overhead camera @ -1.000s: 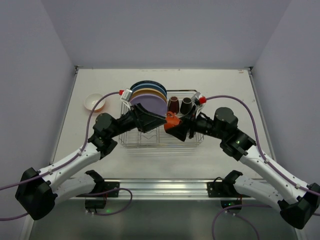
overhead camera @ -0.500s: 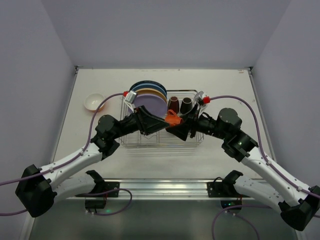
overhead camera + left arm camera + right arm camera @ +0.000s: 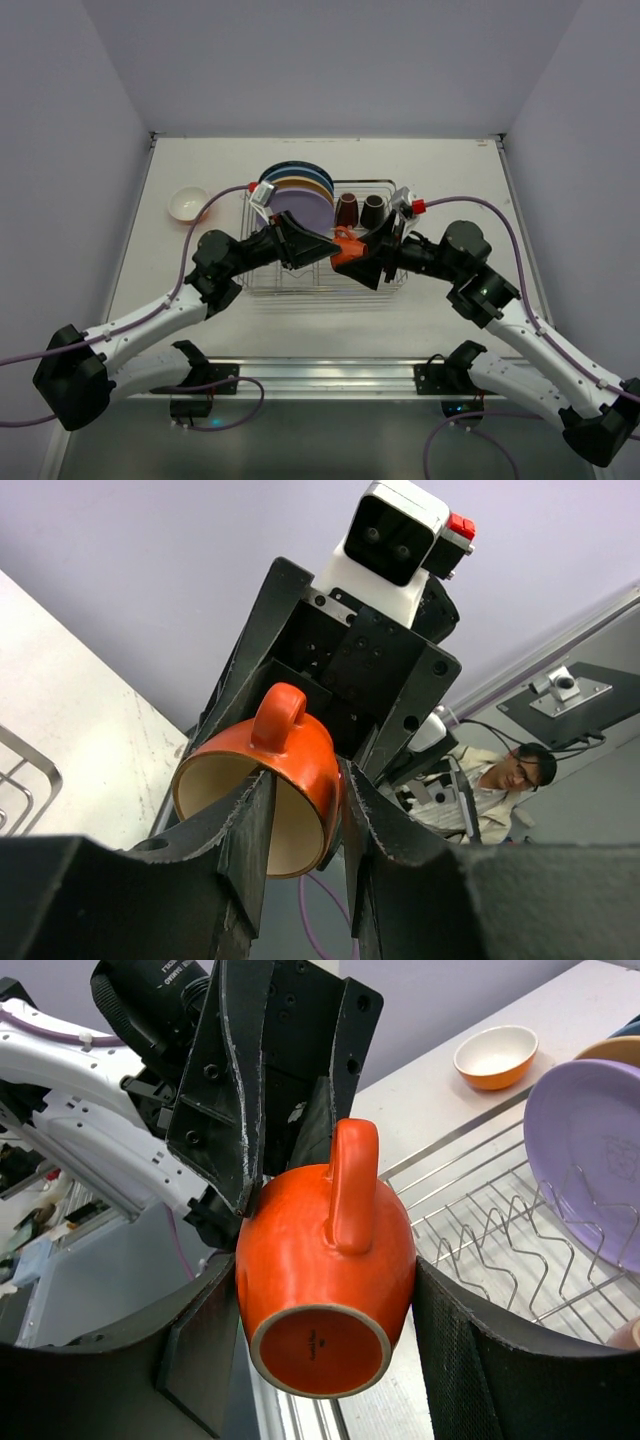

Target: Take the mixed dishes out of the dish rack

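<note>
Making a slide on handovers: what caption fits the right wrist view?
Right fingers clamp an orange cup sideways, handle up, with the left gripper at its far end.

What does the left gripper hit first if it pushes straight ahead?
The orange cup: its wall sits between the fingers of the left gripper. Just beyond is the right gripper, clamped on the cup's body.
</note>
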